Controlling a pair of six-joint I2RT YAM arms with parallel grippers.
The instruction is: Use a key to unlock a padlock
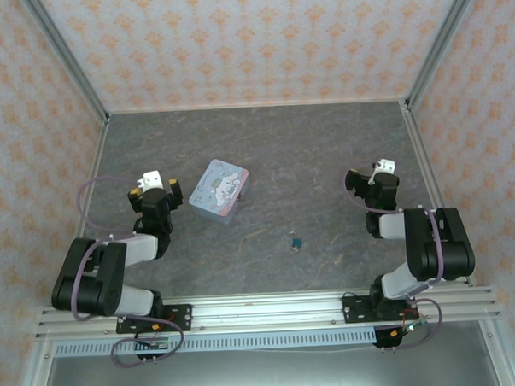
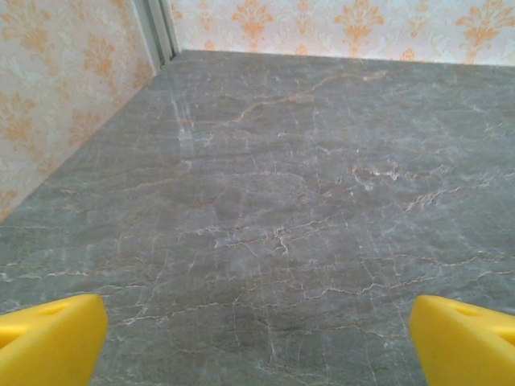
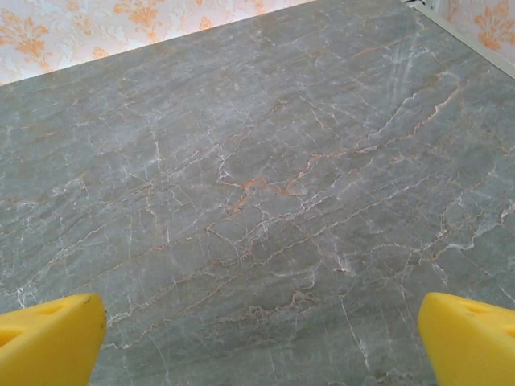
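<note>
Print on the tin (image 1: 220, 191) is too small to read. The left gripper (image 1: 152, 179), near the tin, and the right gripper (image 1: 382, 167) are both spread wide, holding nothing. The tiny padlock (image 1: 295, 241) lies on the table (image 1: 324, 147) between the arms, well apart from both.

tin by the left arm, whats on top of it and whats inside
Nothing rests on the tin; its printed lid is bare. The closed lid hides the inside, so the contents cannot be seen.

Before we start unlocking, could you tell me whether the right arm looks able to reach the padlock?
Probably yes: the padlock lies on bare table, nothing between it and the open right gripper; the tin sits farther left.
</note>
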